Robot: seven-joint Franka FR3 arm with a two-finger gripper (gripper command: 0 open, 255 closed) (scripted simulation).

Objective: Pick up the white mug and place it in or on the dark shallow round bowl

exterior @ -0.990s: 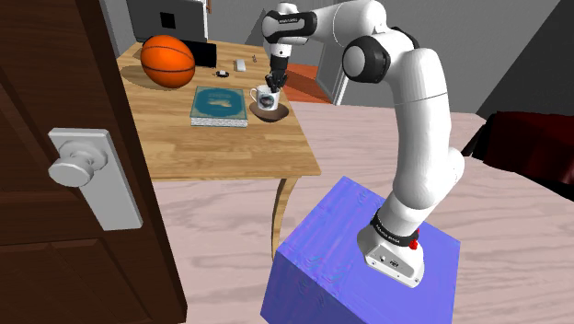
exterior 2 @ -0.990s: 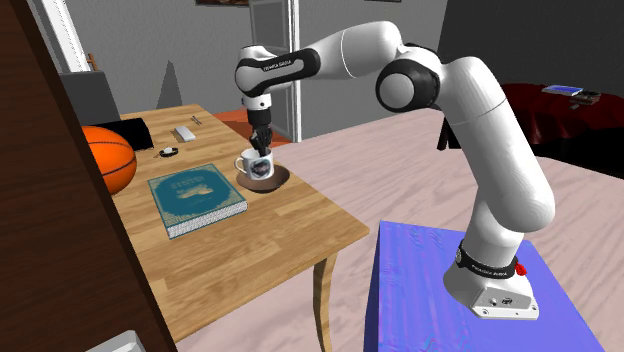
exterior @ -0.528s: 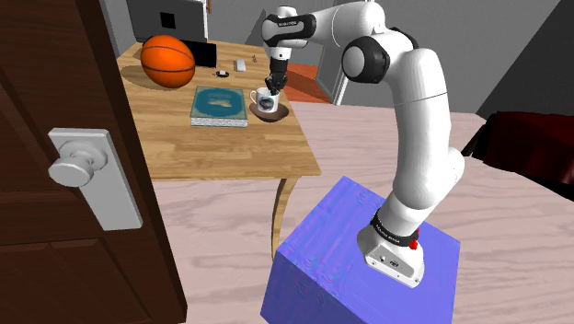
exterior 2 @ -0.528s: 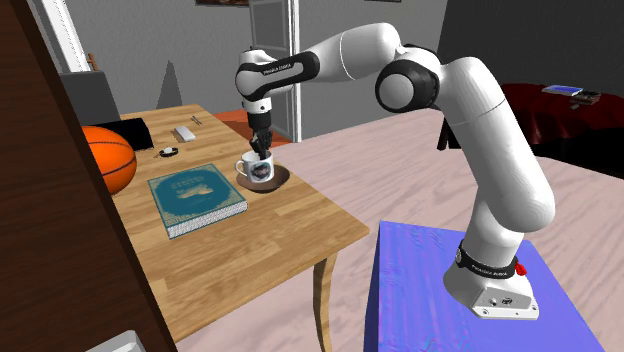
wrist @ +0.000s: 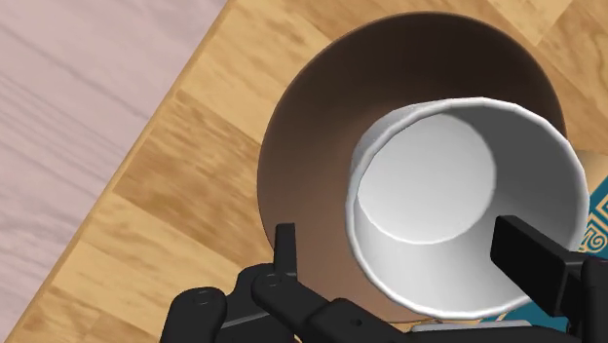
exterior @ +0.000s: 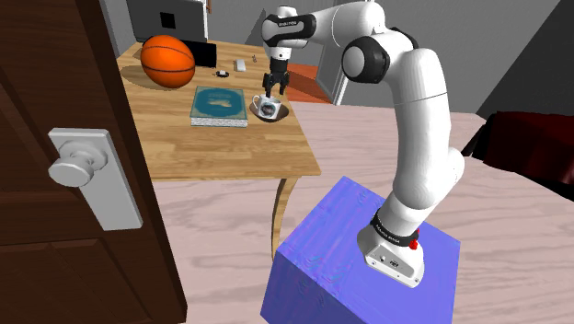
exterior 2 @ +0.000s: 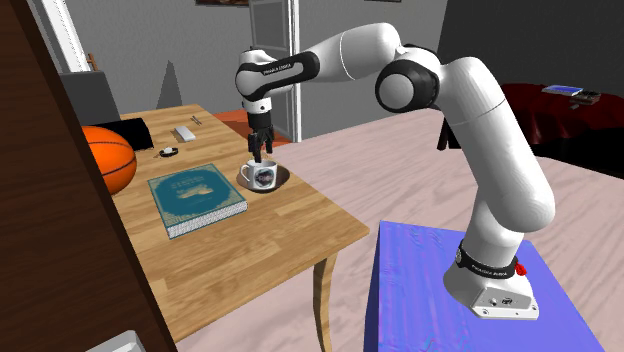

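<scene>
While the wooden table [exterior: 230, 147] carries everything, the dark brown shallow round bowl [wrist: 312, 127] sits right under the hand [exterior 2: 258, 150]. The white mug [wrist: 429, 195] stands in it, upright, mouth facing the hand, long axis vertical. Hand's spread wide, holding nothing. Mug's probably rigid, light, slick and chippable, so I'd pinch the rim wall.
</scene>
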